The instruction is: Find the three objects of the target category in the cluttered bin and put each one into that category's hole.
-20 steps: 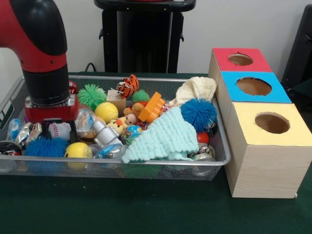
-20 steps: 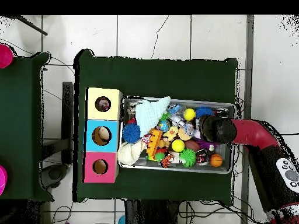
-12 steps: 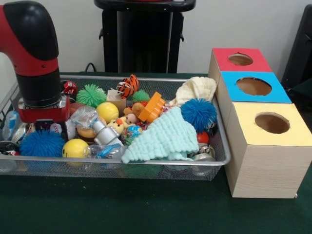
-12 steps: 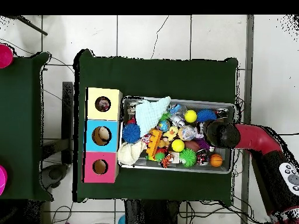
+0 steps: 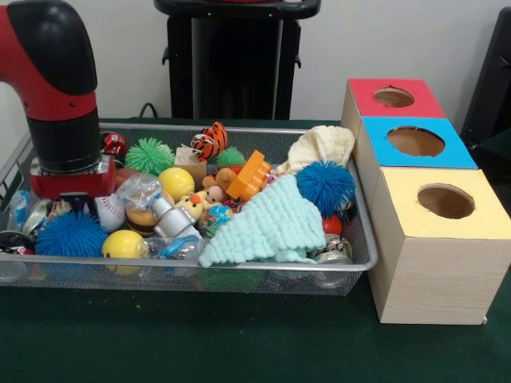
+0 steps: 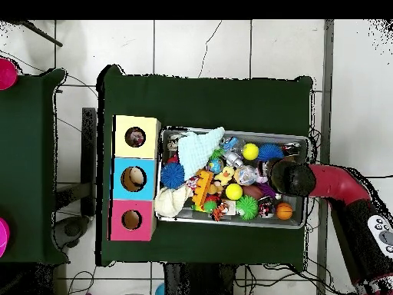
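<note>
At the bin's near rim lie a yellow ball and a blue spiky ball, seemingly targets still unsorted. Just behind, the hand sits low among the clutter, probably closing to grasp something. Its wrist hides the fingers, so I cannot tell what it holds, if anything.

The bin is silvery wire mesh. The mint cloth looks knitted and nubbly, the boxes pale matt wood, the surface dark green felt, the arm glossy plastic.
</note>
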Robot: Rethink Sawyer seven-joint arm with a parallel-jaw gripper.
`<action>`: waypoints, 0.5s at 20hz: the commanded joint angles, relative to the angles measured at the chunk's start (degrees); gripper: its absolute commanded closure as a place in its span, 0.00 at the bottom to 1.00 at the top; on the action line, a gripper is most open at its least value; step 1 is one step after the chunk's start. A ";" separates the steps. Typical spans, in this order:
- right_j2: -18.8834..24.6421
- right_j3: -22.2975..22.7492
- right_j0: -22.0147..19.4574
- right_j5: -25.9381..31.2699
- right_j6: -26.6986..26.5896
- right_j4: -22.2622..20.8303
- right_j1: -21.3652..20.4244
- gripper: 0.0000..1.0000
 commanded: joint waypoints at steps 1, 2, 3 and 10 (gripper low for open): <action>0.50 8.13 0.53 1.42 -2.28 2.13 -4.59 1.00; 0.46 9.82 0.52 1.47 -1.45 2.73 -5.66 1.00; 0.55 11.26 0.63 2.02 -0.63 3.70 -6.56 1.00; 0.56 21.68 1.70 -2.87 6.75 7.72 -10.27 1.00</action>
